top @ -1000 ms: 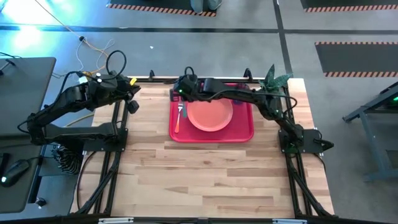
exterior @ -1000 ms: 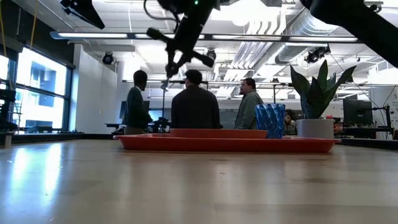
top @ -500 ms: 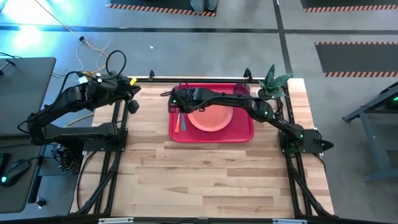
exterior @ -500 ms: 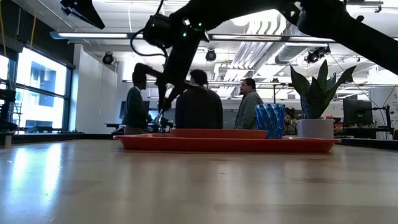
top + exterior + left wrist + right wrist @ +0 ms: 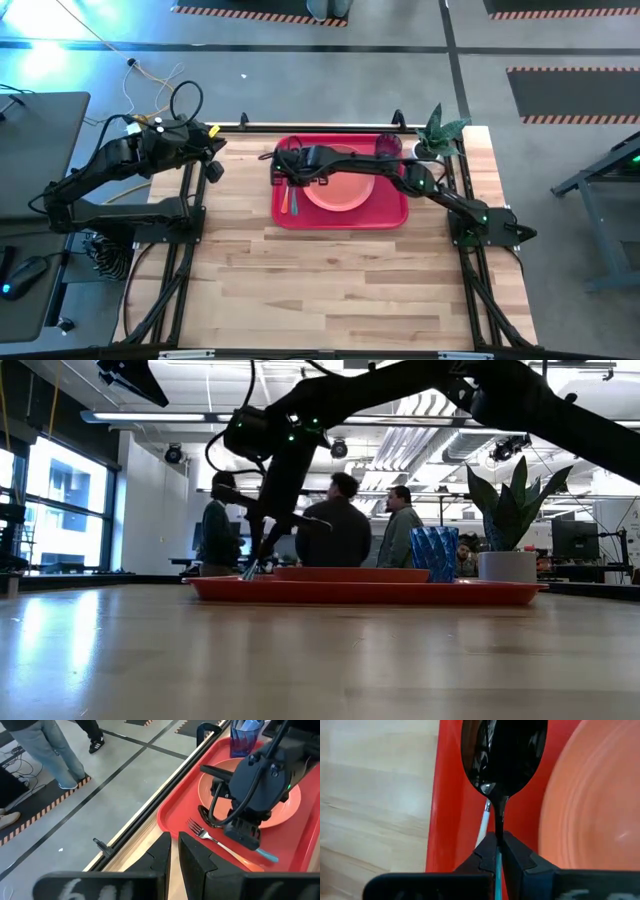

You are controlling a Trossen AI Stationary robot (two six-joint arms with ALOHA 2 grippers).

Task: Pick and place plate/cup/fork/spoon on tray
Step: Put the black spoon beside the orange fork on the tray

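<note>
— Table first: what sits on it?
— The red tray, at the far side, carrying the plate, with the cup in its far right corner.
— And the cutlery?
— The fork lies on the tray's left strip, beside the plate. The spoon is pinched by its teal handle in the right gripper, jaws narrow around it, low over that strip.
— Left gripper?
— High over the table's far left corner, jaws nearly together, holding nothing.

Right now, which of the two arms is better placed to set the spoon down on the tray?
The right. Its gripper already grips the spoon low over the tray, beside the plate. The left gripper waits high over the table's far left corner.
</note>
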